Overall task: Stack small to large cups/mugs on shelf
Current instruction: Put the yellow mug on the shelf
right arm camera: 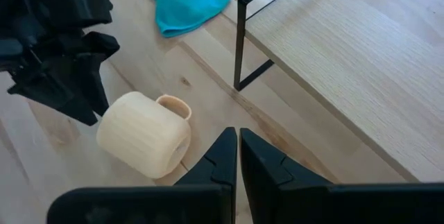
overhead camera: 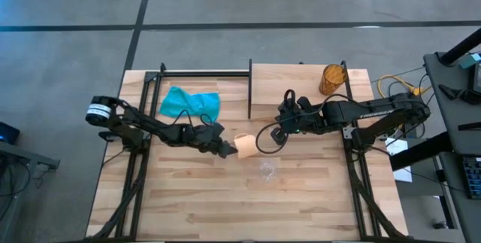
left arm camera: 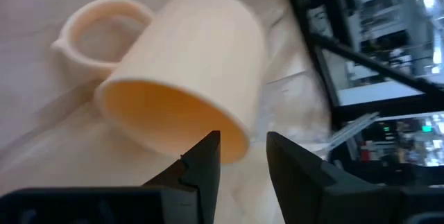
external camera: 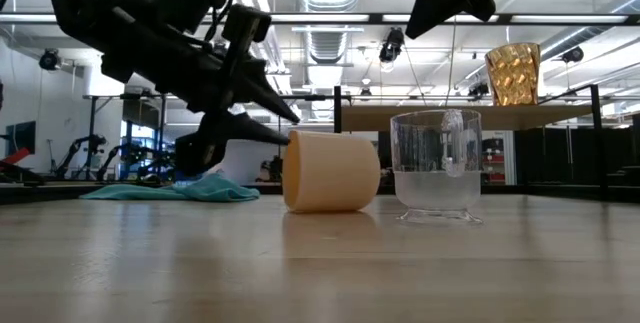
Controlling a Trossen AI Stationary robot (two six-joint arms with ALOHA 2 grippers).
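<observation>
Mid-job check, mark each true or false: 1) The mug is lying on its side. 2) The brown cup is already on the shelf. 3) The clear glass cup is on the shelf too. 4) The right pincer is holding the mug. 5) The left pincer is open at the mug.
1) True: the pale orange handled mug lies on its side on the tabletop.
2) True: the brown textured cup stands on the light-wood shelf.
3) False: the small clear glass cup stands on the tabletop.
4) False: the right pincer is shut on nothing.
5) True: the left pincer is open at the mug's rim.
</observation>
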